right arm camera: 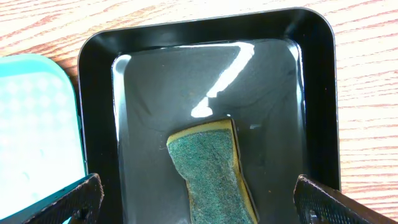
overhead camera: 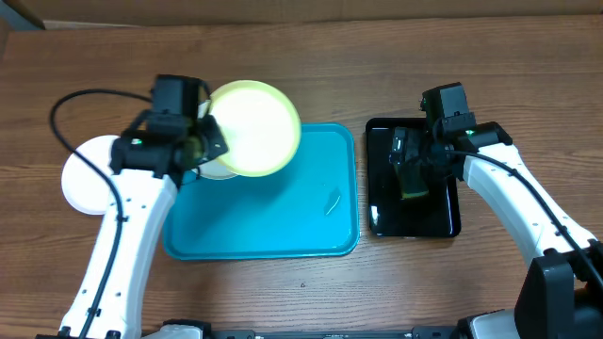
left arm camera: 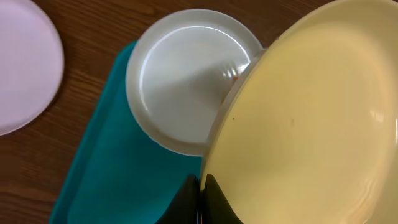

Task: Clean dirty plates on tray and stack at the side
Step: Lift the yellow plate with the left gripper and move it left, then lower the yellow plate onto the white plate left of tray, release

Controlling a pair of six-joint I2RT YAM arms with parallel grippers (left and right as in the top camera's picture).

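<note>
Holding the pale yellow-green round plate (left arm camera: 311, 124) at a slant by its nine-o'clock rim in your clamped left gripper (left arm camera: 200, 186), lower your wide-open, empty right gripper (right arm camera: 199, 202) astride the green-topped sponge (right arm camera: 208, 171).

Desk (overhead camera: 301, 56) is mid-brown wood with darker grain streaks. Big tray (overhead camera: 283, 221) is plain turquoise, no pattern. The yellow-green plate (overhead camera: 254, 127) is pale, almost creamy up close. The smeared white plate (left arm camera: 180, 81) has a tiny orange-brown smear (left arm camera: 235, 76); the other white plate (overhead camera: 80, 179) looks plain. Small tray (right arm camera: 96, 124) is glossy black with white glare. Sponge (right arm camera: 208, 168) is dark green on top with yellow edges. Right fingers (right arm camera: 74, 202) are black with a fine grid texture.
</note>
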